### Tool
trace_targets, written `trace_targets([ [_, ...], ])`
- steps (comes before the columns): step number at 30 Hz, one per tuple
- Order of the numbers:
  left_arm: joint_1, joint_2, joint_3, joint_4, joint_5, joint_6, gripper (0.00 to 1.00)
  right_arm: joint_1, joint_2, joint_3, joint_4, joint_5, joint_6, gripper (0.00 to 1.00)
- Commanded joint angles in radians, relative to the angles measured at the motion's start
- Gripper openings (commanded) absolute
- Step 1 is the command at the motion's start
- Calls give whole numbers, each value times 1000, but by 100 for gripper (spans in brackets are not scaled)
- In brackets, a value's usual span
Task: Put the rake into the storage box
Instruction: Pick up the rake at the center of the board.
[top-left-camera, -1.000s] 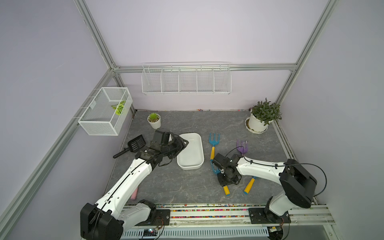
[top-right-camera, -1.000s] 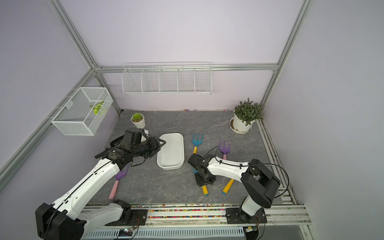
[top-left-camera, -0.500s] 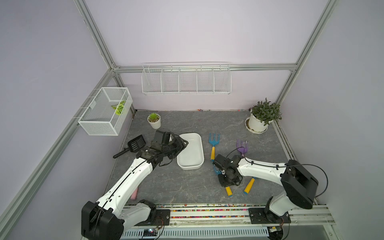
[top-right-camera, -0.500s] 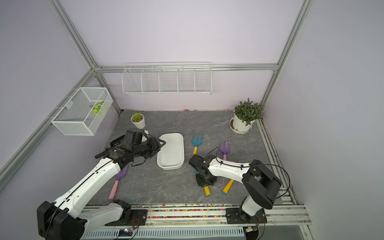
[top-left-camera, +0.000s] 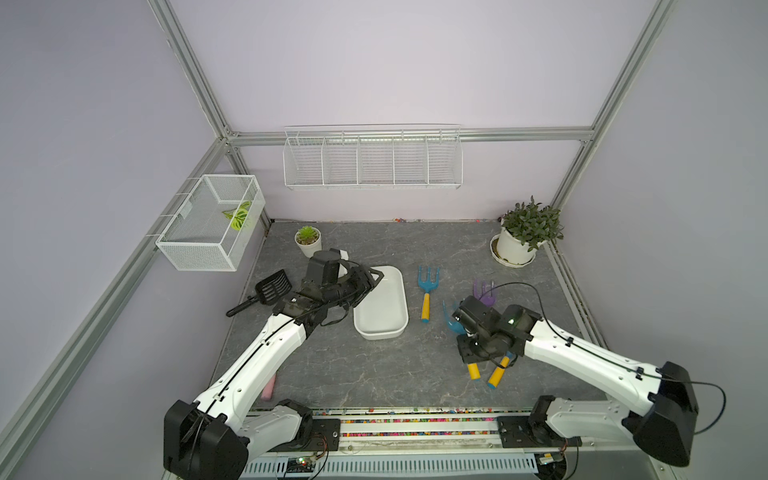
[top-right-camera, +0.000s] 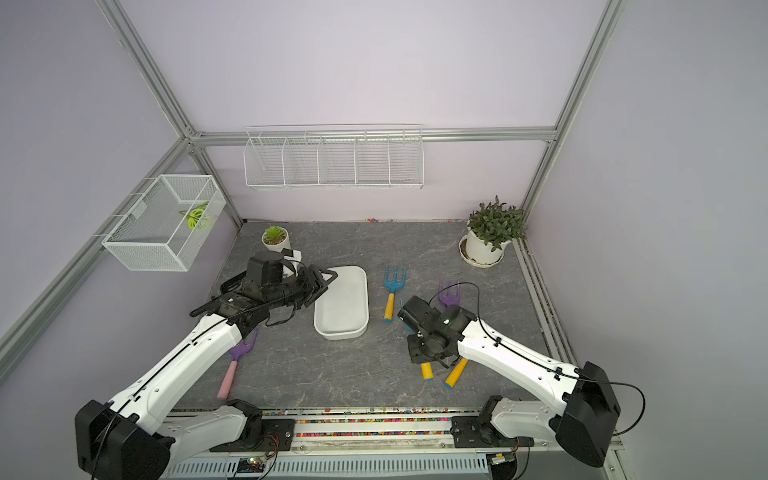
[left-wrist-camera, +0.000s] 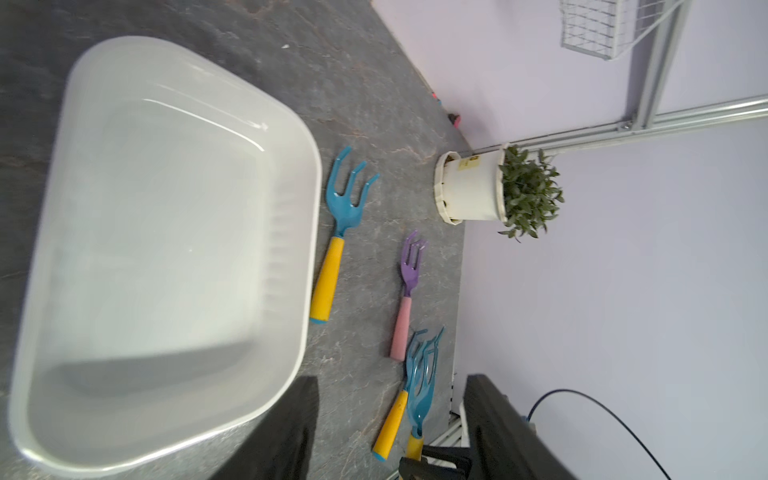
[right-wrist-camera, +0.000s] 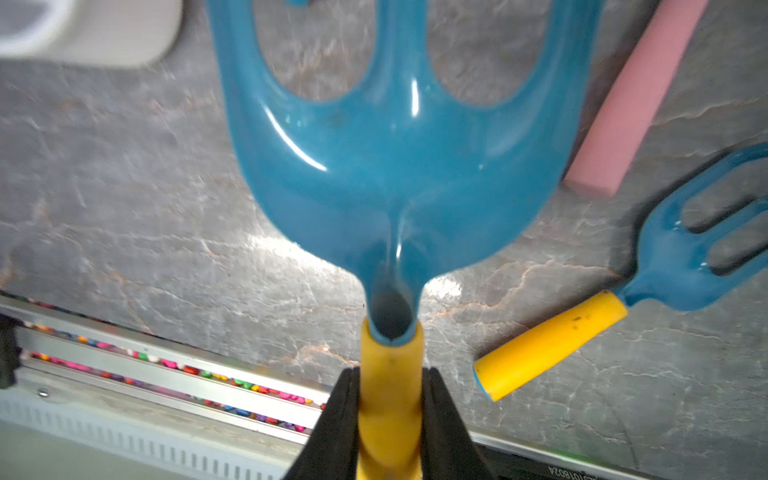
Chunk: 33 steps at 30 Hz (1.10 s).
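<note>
The rake (right-wrist-camera: 399, 166), blue-headed with a yellow handle, is clamped at the handle by my right gripper (right-wrist-camera: 390, 415), which is shut on it. In both top views the rake's head (top-left-camera: 451, 323) sticks out left of the right gripper (top-left-camera: 471, 356) (top-right-camera: 422, 353), at the front right of the floor. The storage box (top-left-camera: 379, 332) (top-right-camera: 340, 332) (left-wrist-camera: 307, 208), a shallow white tub holding nothing, lies left of it. My left gripper (top-left-camera: 373, 276) (left-wrist-camera: 390, 380) hangs open over the box's far left edge with nothing between its fingers.
A second blue rake (top-left-camera: 428, 291) lies right of the box, a third (top-left-camera: 497, 374) beside the held one, and a purple rake (top-left-camera: 484, 289) behind my right wrist. A black scoop (top-left-camera: 272, 286), another purple rake (top-right-camera: 237, 361), two potted plants (top-left-camera: 308, 239) (top-left-camera: 528, 232), a mesh basket (top-left-camera: 212, 220) and a wire rack (top-left-camera: 372, 160) surround them.
My right gripper's jaws have closed on the rake's yellow handle. The right arm has lifted the rake, and the left arm has stayed where it was.
</note>
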Motion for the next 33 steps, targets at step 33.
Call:
trace_targets([
  [33,-300,24,23,160,16,168,61,-184,281,542,211,-431,279,0],
])
